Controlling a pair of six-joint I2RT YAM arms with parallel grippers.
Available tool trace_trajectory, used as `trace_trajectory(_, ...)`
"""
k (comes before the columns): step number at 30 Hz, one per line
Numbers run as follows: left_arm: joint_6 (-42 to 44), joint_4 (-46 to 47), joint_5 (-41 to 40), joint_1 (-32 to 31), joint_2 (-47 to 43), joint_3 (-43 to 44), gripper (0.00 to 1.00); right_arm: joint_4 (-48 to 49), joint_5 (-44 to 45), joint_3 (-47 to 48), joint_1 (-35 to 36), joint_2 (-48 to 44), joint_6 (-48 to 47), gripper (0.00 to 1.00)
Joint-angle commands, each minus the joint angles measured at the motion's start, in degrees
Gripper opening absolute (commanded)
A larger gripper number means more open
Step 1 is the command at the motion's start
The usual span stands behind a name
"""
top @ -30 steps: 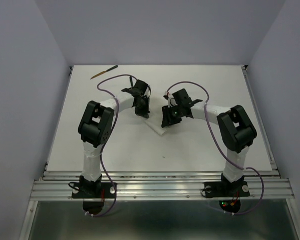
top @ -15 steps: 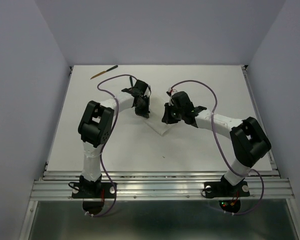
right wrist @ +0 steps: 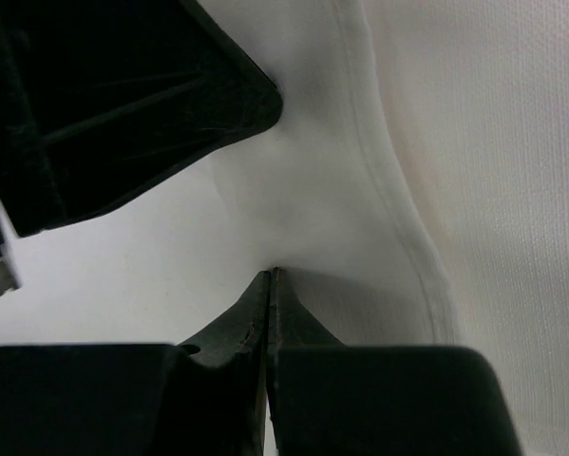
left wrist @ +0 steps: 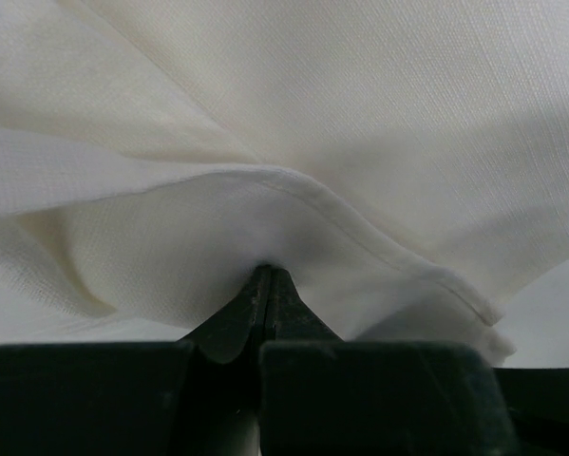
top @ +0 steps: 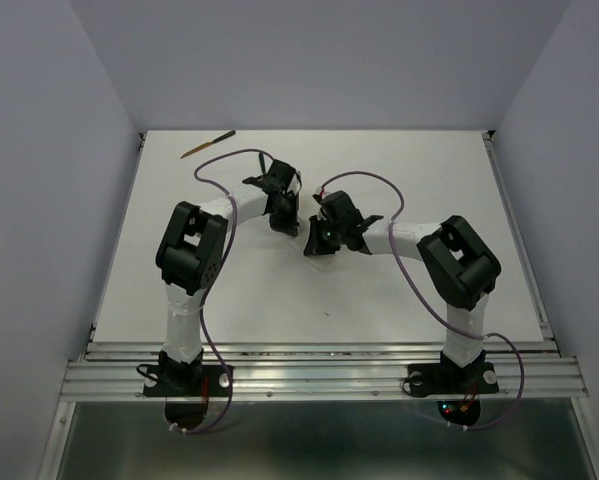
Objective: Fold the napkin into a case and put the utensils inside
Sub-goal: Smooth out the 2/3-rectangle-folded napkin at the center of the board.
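The napkin [left wrist: 360,114], a plain white cloth, lies bunched near the middle of the table [top: 399,300], lifted into soft folds between the two grippers. From above it is almost wholly hidden under them and hard to tell from the white tabletop.

Left wrist view: the left gripper [left wrist: 267,275] has its jaws pressed together on a raised fold of the napkin, just below the stitched hem [left wrist: 379,237], which curves across the cloth.

Right wrist view: the right gripper [right wrist: 270,275] likewise has its jaws closed tight, pinching a pucker of the cloth beside the hem. A black housing [right wrist: 123,95], apparently part of the other gripper, sits close at upper left.

Overhead view: the two grippers stand just beside each other, both arms bent inward.

One brown wooden utensil [top: 207,145] with a dark tip lies at the far left corner of the table, well apart from the napkin. Whether more than one piece lies there cannot be told.
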Motion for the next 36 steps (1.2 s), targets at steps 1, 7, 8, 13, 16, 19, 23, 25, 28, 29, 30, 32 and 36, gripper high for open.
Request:
trace_trajectory(1, 1.38, -1.12, -0.10, -0.12, -0.42, -1.65, 0.00, 4.96, 0.22, 1.90, 0.10, 1.56, 2.24, 0.01)
trace_trajectory(7, 1.64, -1.12, -0.19, -0.12, -0.77, -1.91, 0.00, 4.96, 3.20, -2.13, 0.10, 0.25, 2.69, 0.01)
trace_trajectory(8, 1.73, -1.12, -0.28, -0.12, -0.77, -2.00, 0.00, 4.96, 3.56, -2.93, 0.10, -0.28, 2.69, 0.01)
trace_trajectory(13, 1.91, -1.20, -0.37, -0.12, -0.68, -2.00, 0.00, 4.96, 5.14, -7.59, 0.10, -4.32, 2.51, 0.01)
trace_trajectory(16, 1.99, -1.20, -0.28, -0.12, -0.77, -2.00, 0.00, 4.96, 6.72, -10.22, 0.10, -6.08, 2.60, 0.01)
trace_trajectory(19, 2.08, -1.12, -0.28, -0.12, -0.94, -2.09, 0.00, 5.40, 7.78, -12.16, 0.10, -7.67, 2.42, 0.01)
trace_trajectory(23, 1.82, -1.20, -0.28, -0.12, -1.03, -1.74, 0.00, 5.93, 7.96, -12.42, 0.10, -5.83, 2.42, 0.01)
trace_trajectory(25, 1.56, -1.55, -0.45, -0.12, -1.64, -1.30, 0.00, 6.98, 7.87, -13.48, 0.10, -5.39, 2.95, 0.01)
trace_trajectory(28, 1.21, -1.99, -1.42, -0.03, -2.87, -0.60, 0.00, 7.86, 9.01, -15.41, 0.10, -5.73, 3.83, 0.01)
trace_trajectory(29, 0.42, -2.00, -1.94, -0.11, -4.01, -0.33, 0.00, 7.95, 9.53, -15.76, 0.10, -5.91, 4.00, 0.01)
trace_trajectory(30, 0.24, -2.00, -2.12, -0.12, -4.72, -0.16, 0.00, 8.13, 9.80, -16.11, 0.10, -6.00, 4.01, 0.01)
trace_trajectory(32, -0.20, -1.38, -1.95, -0.20, -7.00, 0.11, 0.00, 8.22, 9.80, -16.38, 0.10, -6.26, 4.18, 0.01)
trace_trajectory(36, -0.73, -2.43, -3.18, -0.03, -9.99, 1.69, 0.00, 8.39, 10.07, -16.29, 0.10, -6.53, 4.71, 0.01)
